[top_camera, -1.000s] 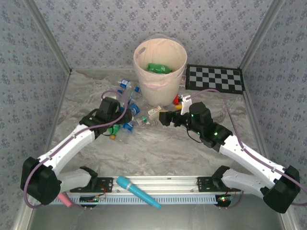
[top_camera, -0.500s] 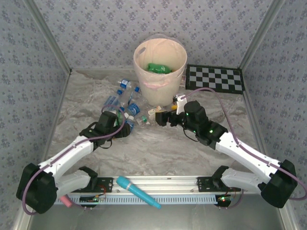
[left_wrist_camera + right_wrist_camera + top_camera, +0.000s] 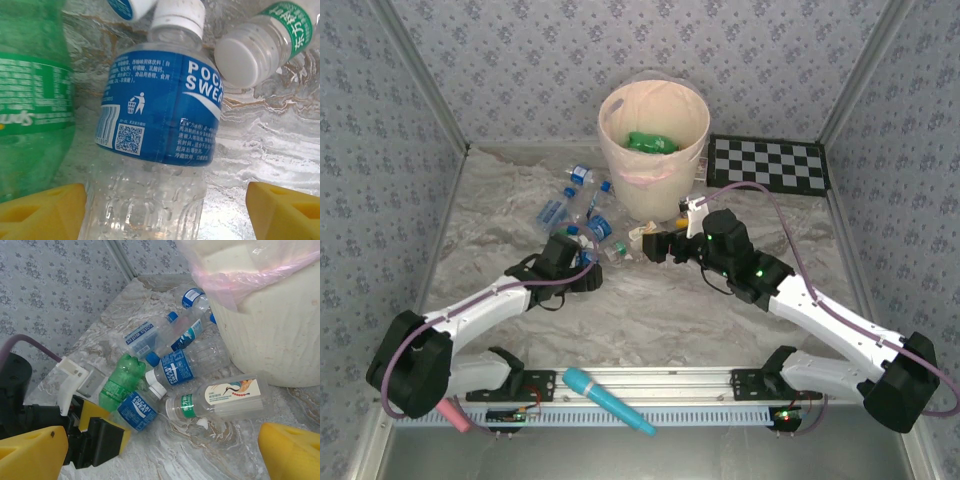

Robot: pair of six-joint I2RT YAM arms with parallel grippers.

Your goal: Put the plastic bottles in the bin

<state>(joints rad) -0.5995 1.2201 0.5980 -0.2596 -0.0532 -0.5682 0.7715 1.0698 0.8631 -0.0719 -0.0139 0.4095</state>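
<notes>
Fingers (image 3: 282,210) open: left gripper (image 3: 162,192) straddling blue-label bottle (image 3: 160,110), right gripper (image 3: 162,440) empty over marbled table (image 3: 660,310), floral walls (image 3: 620,40)

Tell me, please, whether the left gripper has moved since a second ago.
Yes. Judged against the large round pale peach bin in the top view, the left gripper has moved down the picture, towards the arms' bases, and slightly right.

Peach bin (image 3: 660,195) at twelve o'clock, green bottle (image 3: 652,142) inside! Checkerboard (image 3: 768,165), black and white, at two o'clock. Turquoise wand (image 3: 610,402) at six, marbled grey table (image 3: 670,310), blue-grey floral walls (image 3: 620,40).
</notes>
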